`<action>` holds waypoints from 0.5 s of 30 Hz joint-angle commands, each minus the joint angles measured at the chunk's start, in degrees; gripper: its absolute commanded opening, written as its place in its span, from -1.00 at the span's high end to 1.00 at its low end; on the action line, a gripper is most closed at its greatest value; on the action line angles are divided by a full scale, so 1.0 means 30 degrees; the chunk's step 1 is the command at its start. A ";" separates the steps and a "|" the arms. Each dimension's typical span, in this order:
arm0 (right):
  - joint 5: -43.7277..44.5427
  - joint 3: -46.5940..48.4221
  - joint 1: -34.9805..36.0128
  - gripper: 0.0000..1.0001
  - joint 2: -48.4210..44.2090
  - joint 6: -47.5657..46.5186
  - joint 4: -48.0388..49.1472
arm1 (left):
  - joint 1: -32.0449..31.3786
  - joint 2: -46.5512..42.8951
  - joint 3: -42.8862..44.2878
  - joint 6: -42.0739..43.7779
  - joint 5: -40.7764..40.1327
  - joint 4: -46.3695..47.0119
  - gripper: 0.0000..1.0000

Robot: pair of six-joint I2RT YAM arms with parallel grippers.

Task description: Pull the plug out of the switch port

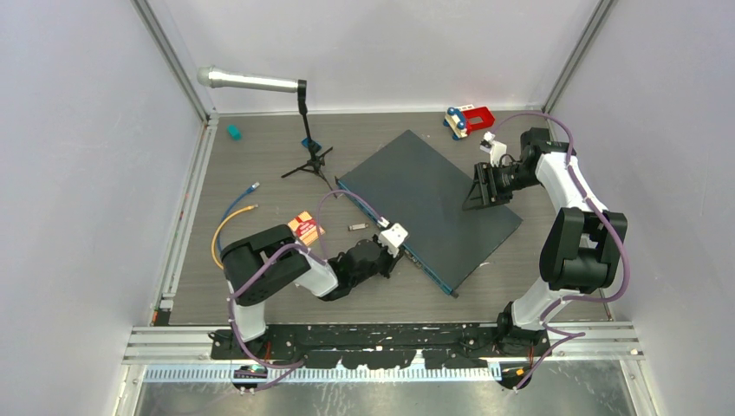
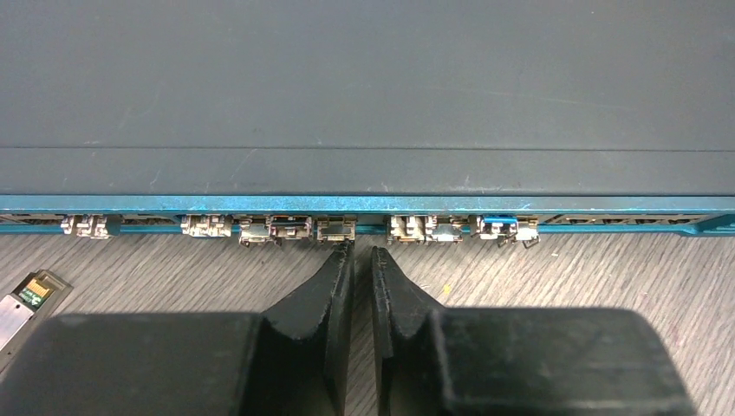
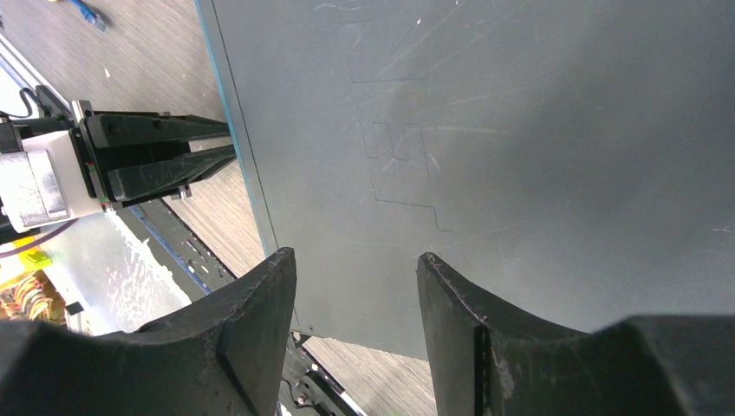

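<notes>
The switch (image 1: 429, 204) is a flat dark grey box lying at an angle mid-table, its blue port edge (image 2: 364, 206) facing my left arm. Several small metal plugs sit in the ports, one of them with a blue tab (image 2: 496, 227). My left gripper (image 2: 362, 253) is low on the table with its tips just short of the port edge, beside one metal plug (image 2: 335, 229). Its jaws are almost together and hold nothing. My right gripper (image 3: 357, 264) is open over the switch's top (image 3: 520, 130) near its right side (image 1: 479, 192).
A loose metal module (image 2: 26, 299) lies on the table to the left of my left gripper. A microphone on a tripod (image 1: 303, 130), a blue and yellow cable (image 1: 230, 217), an orange packet (image 1: 305, 227), a red toy (image 1: 468, 119) and a teal piece (image 1: 233, 132) also lie about.
</notes>
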 commanded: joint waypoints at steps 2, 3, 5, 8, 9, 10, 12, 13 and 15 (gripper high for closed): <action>-0.0031 0.0450 0.0107 -0.17 -0.0391 -0.0093 0.0094 | 0.0071 0.0158 -0.0335 0.1041 -0.1236 0.1387 0.71; -0.0028 0.0463 0.0101 -0.17 -0.0405 -0.0097 0.0100 | 0.0081 0.0155 -0.0318 0.1123 -0.1250 0.1428 0.70; -0.0017 0.0463 0.0100 -0.17 -0.0343 -0.0125 0.0064 | 0.0083 0.0352 -0.0323 0.1057 -0.1005 0.1935 0.66; -0.0031 0.0492 0.0100 -0.17 -0.0306 -0.0113 0.0075 | 0.0070 0.0735 -0.0239 0.0875 -0.0623 0.2763 0.62; -0.0028 0.0477 0.0100 -0.17 -0.0317 -0.0118 0.0053 | 0.0066 0.0893 -0.0221 0.0912 -0.0430 0.3102 0.62; -0.0042 0.0486 0.0100 -0.17 -0.0311 -0.0126 0.0065 | 0.0066 0.0994 -0.0197 0.0909 -0.0292 0.3408 0.61; -0.0003 0.0478 0.0100 -0.17 -0.0289 -0.0100 0.0050 | 0.0066 0.1250 -0.0170 0.0895 -0.0002 0.3926 0.60; 0.0001 0.0490 0.0100 -0.17 -0.0290 -0.0109 0.0047 | 0.0080 0.1368 -0.0088 0.0863 -0.0066 0.4013 0.60; -0.0020 0.0486 0.0100 -0.17 -0.0268 -0.0113 0.0046 | 0.0085 0.1653 -0.0017 0.0768 -0.0390 0.4246 0.59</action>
